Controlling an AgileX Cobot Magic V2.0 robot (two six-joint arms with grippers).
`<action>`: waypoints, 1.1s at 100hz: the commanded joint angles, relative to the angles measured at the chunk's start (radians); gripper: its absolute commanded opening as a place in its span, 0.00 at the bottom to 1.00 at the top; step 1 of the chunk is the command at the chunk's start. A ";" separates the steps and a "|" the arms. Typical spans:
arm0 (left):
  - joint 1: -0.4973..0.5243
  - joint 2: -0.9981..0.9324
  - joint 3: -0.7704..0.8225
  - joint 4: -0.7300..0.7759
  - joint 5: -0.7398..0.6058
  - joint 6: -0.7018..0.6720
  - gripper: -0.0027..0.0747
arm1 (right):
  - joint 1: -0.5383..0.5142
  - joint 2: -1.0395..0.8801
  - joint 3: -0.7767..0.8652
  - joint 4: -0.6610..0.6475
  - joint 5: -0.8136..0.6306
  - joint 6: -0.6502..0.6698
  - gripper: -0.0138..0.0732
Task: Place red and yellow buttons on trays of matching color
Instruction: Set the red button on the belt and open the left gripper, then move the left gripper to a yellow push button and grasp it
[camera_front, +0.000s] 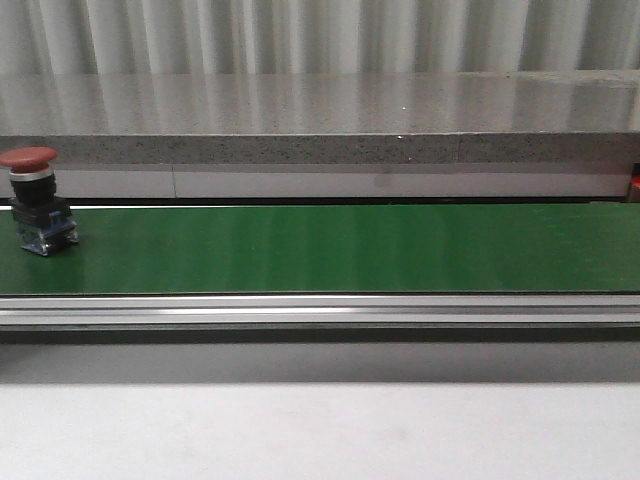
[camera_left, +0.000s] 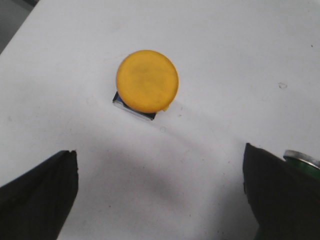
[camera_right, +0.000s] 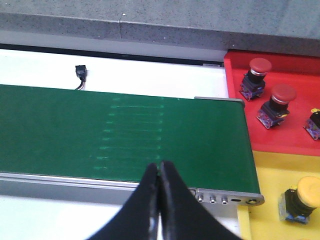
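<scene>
It looks like a lab or industrial test cell — a green conveyor belt (camera_front: 340, 248) in an aluminium frame (camera_front: 320, 311), a speckled stone counter (camera_front: 320, 120) behind, colour-coded sorting trays (camera_right: 280, 135) — and industrial push-buttons (camera_right: 277, 102).

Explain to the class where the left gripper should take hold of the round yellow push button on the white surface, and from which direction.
The round yellow push button stands upright on the white surface, its wide cap facing up and overhanging a narrower dark base. Probably best to descend from straight above, with the open left gripper jaws straddling it, and close on opposite edges of the cap, or just beneath it.
</scene>
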 joint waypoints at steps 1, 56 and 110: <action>0.001 -0.024 -0.045 -0.015 -0.074 0.000 0.86 | 0.003 0.005 -0.025 0.001 -0.065 -0.006 0.08; 0.001 0.195 -0.251 -0.011 -0.054 0.000 0.86 | 0.003 0.005 -0.025 0.001 -0.065 -0.006 0.08; -0.003 0.176 -0.253 -0.013 0.014 0.000 0.01 | 0.003 0.005 -0.025 0.001 -0.065 -0.006 0.08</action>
